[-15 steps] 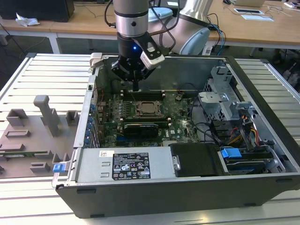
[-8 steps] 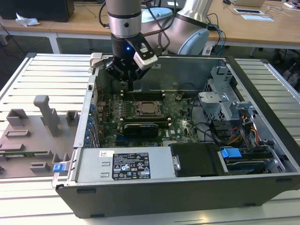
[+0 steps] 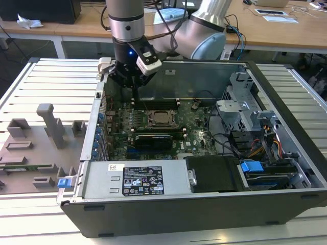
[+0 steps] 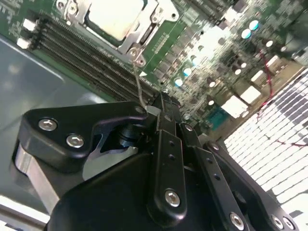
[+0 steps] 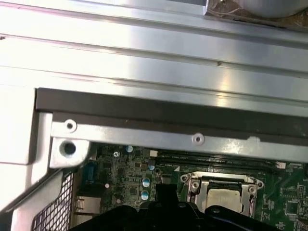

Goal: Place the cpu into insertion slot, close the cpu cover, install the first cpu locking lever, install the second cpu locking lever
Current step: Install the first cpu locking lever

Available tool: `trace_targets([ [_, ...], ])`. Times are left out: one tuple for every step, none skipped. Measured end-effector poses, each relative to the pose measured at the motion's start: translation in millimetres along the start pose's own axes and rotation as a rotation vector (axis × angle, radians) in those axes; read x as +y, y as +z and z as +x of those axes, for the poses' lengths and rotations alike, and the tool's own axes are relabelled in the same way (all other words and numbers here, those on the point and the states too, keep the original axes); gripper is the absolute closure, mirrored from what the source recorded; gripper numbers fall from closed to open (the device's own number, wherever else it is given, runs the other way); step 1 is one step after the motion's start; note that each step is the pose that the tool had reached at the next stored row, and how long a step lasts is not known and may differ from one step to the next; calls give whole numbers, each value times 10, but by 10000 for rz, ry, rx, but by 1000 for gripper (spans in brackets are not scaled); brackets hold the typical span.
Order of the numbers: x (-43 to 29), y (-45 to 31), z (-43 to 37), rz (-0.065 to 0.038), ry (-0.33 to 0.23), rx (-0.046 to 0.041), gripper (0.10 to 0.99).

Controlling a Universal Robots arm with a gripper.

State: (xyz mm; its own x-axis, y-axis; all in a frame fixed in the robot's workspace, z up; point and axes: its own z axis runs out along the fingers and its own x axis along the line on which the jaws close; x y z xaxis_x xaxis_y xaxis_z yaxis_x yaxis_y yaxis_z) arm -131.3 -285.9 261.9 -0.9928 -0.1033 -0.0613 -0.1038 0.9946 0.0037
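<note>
Cpu (image 4: 114, 17): light, stiff, fragile. My pincer (image 4: 150, 109) looks pinched shut on the tip of a locking lever (image 4: 139, 84), a thin, springy, slippery wire best held near its end. Beyond it, the cpu cover (image 4: 147, 26) lies over the cpu, seated in the insertion slot (image 3: 151, 119).

Table (image 3: 46, 81): you work on pale metal slats.
Desks (image 3: 76, 28): wooden with white legs, behind your table.
Floor (image 3: 82, 48): dark grey under the desks.
</note>
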Motion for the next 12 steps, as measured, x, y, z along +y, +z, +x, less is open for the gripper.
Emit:
trace_targets([
  [4,1,-3,-1,1,0,980],
  [4,2,-10,-1,-1,0,980],
  [3,3,-20,-1,-1,0,980],
  [0,6,-54,-1,1,0,980],
  [-6,11,-108,-1,0,4,980],
  [-10,15,-155,-2,2,11,980],
  [-15,18,-198,-3,-1,16,980],
  [-19,22,-236,-6,3,19,980],
  [-23,27,-273,-19,9,28,980],
  [-27,32,-309,-39,16,39,980],
  [-30,39,-340,-52,24,48,980],
  [-32,46,-359,-58,52,53,980],
])
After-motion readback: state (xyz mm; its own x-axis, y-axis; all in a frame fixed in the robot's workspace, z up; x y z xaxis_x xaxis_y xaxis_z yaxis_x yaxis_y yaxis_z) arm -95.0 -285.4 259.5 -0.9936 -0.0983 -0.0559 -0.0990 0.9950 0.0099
